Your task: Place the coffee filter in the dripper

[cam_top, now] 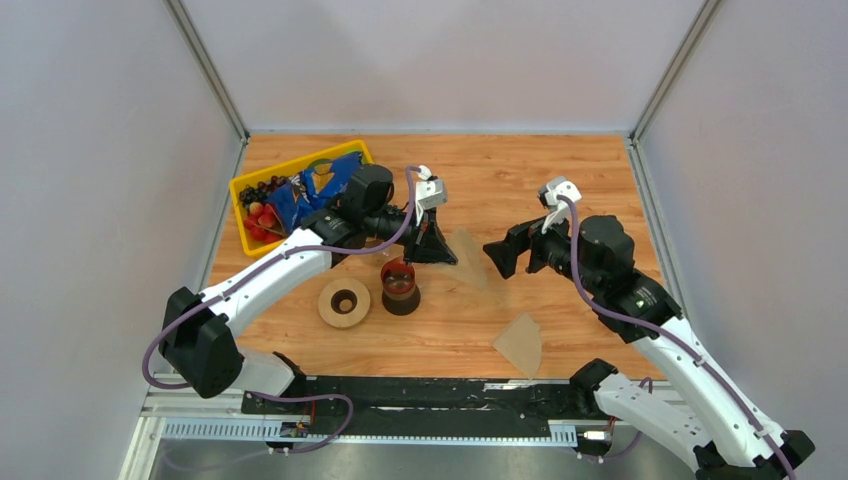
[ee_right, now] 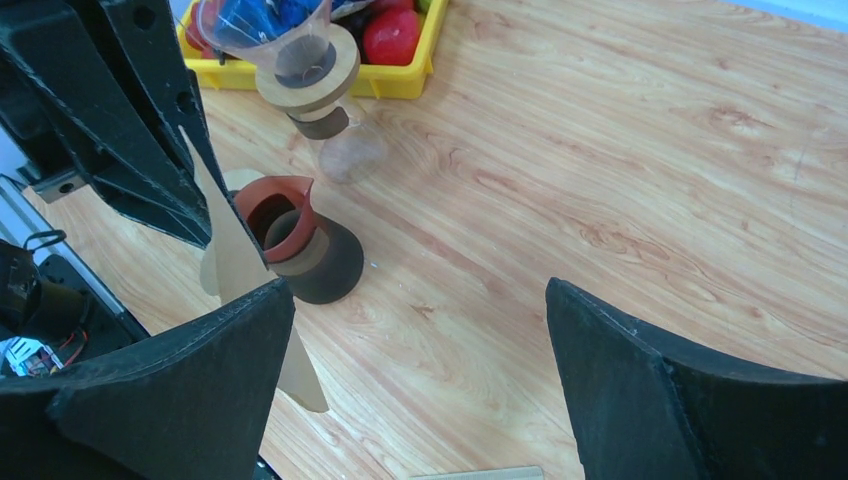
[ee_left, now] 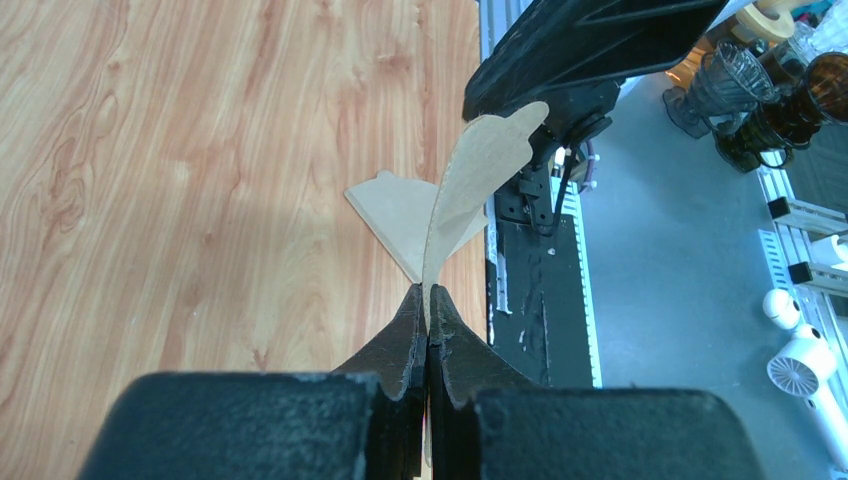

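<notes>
The left pincer (ee_left: 428,295) pinches the coffee filter (ee_left: 470,180) upright above the table, and the right pincer (ee_right: 420,290) is spread wide just beside it. A dark red-brown cup (ee_right: 300,250) stands near, with the dripper (ee_right: 305,75) beyond it by the yellow bin (ee_right: 400,82). The blue bag's (cam_top: 310,195) print is too small to read.

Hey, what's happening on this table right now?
The left pincer is shut on a coffee filter, holding it up in the air. The right pincer stands open beside that filter, gripping nothing. The filter is not yet in the dripper, which sits by the yellow bin. A second filter lies flat on the table.
</notes>
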{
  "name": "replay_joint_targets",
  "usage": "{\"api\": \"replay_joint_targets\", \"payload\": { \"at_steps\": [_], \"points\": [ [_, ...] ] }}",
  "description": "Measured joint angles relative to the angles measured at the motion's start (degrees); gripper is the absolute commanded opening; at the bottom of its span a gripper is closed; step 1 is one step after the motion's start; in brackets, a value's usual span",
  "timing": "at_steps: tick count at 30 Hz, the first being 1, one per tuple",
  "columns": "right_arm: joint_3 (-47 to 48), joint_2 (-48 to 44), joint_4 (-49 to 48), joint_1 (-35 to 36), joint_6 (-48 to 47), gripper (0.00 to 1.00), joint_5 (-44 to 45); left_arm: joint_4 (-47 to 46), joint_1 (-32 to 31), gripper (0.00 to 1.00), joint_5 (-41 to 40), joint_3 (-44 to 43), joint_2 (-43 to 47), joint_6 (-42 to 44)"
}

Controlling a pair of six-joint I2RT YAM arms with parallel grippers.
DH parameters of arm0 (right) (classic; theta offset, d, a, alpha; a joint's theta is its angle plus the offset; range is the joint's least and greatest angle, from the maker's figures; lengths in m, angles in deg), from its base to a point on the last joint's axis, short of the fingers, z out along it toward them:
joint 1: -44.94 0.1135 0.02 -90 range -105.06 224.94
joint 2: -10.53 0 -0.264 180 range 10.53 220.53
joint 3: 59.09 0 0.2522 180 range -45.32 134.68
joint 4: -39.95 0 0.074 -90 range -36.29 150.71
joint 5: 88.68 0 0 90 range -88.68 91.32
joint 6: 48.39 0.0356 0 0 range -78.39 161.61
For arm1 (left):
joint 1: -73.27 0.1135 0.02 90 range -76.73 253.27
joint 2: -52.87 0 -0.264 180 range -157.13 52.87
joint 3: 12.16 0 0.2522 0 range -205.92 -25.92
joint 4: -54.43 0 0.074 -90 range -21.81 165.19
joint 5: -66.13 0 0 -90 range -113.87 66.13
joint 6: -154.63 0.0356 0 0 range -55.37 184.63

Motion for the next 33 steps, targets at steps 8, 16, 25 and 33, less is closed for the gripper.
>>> {"api": "replay_joint_targets", "payload": {
  "at_steps": [8,16,25,33],
  "points": [
    [0.96,2.71,-0.15,-0.02,-0.35,1.00,-2.62,-0.02,0.00,0.00,0.00,0.00,0.00,-0.44],
    [1.88,2.78,-0.72,-0.02,-0.50,1.00,-4.85,0.02,0.00,0.00,-0.11,0.00,0.00,-0.76],
    [1.86,3.76,-1.44,-0.02,-1.38,1.00,-8.92,0.04,0.00,0.00,-0.87,0.00,0.00,-1.05],
    [1.88,4.02,-1.44,-0.02,-1.44,1.00,-9.88,0.44,0.00,0.00,-0.94,0.00,0.00,-1.09]
  ]
}}
